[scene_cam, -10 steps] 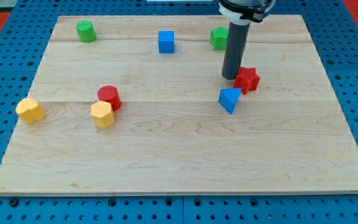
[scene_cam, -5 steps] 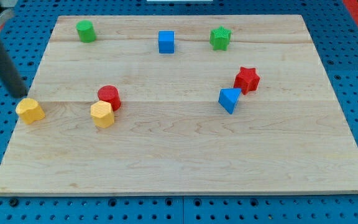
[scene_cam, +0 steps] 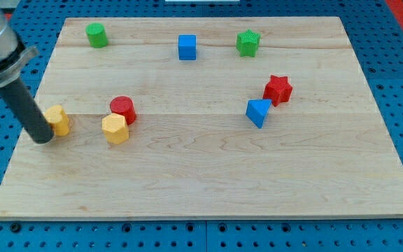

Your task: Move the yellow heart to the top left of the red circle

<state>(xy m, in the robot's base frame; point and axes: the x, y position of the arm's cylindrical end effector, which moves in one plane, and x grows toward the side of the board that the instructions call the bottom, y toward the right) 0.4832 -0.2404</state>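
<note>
The yellow heart (scene_cam: 59, 120) lies on the wooden board near its left side. My tip (scene_cam: 42, 138) touches the heart's left side. The red circle (scene_cam: 122, 108) stands to the heart's right, with a gap between them. A yellow hexagon (scene_cam: 115, 129) sits against the red circle's lower left edge. The rod rises from the tip toward the view's top left corner.
A green cylinder (scene_cam: 96, 34) is at the top left, a blue cube (scene_cam: 187, 47) at top middle, a green star (scene_cam: 248, 43) to its right. A red star (scene_cam: 278, 89) and a blue triangle (scene_cam: 258, 112) sit at the right middle. The board's left edge (scene_cam: 26, 119) is close to my tip.
My tip crossed from beside the red star to the board's left side, moved in behind the yellow heart and pushed it rightward toward the red circle.
</note>
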